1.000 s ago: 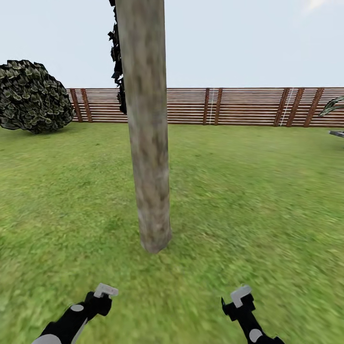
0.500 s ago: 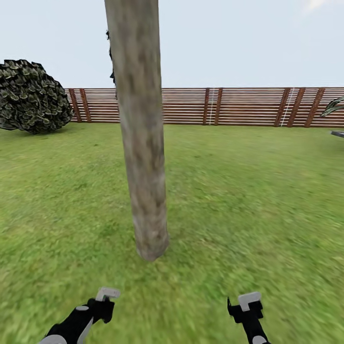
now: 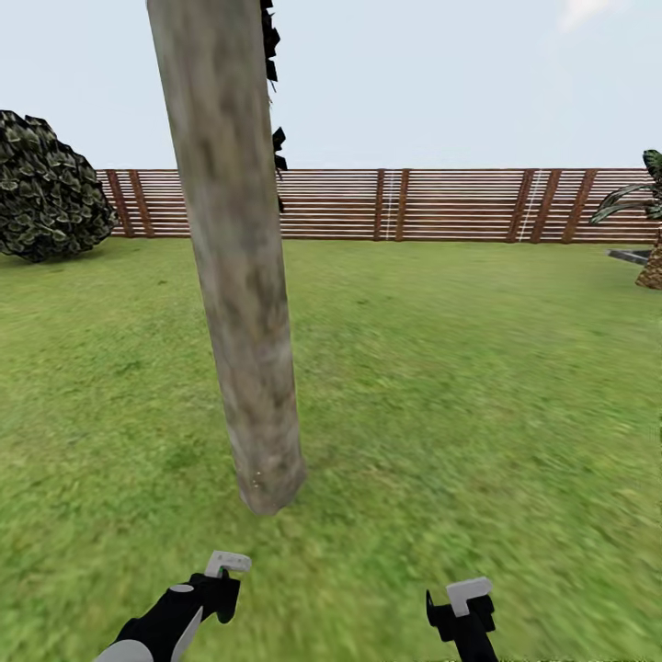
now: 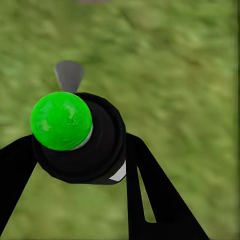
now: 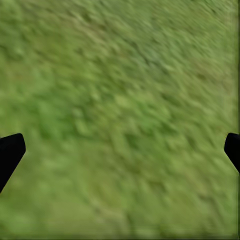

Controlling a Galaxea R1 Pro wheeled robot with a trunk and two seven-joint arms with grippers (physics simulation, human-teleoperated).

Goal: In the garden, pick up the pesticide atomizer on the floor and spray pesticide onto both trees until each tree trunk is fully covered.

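Trunk [image 3: 241, 303] of one tree stands directly ahead of the left gripper [image 3: 221, 579], near but apart, its long axis close to upright with a slight lean. The left arm is the nearer one; the right gripper [image 3: 464, 602] lies well off to the trunk's other side.

In the left wrist view, the left gripper [image 4: 80, 165] has its fingers [image 4: 150, 195] closed around a dark round bottle, judged to be the pesticide atomizer [image 4: 95, 145], though its cap reads bright green here. A grey nozzle tab [image 4: 69, 75] projects beyond the cap, away from the fingers and over the grass.

In the right wrist view, the right gripper [image 5: 120, 150] is spread wide and holds nothing; only its dark fingertips [image 5: 10, 152] show at the frame edges over the lawn [image 5: 120, 100].

Bark is smooth, mottled grey-beige, tapering slightly, with no low branches. A few small white specks are visible on it near the base. Lawn is blurred green turf. Beyond stand a reddish-brown slatted fence [image 3: 441, 204] and a rounded dark shrub [image 3: 46, 188].

Judgement: spraying calls for the nozzle to be raised toward the trunk.
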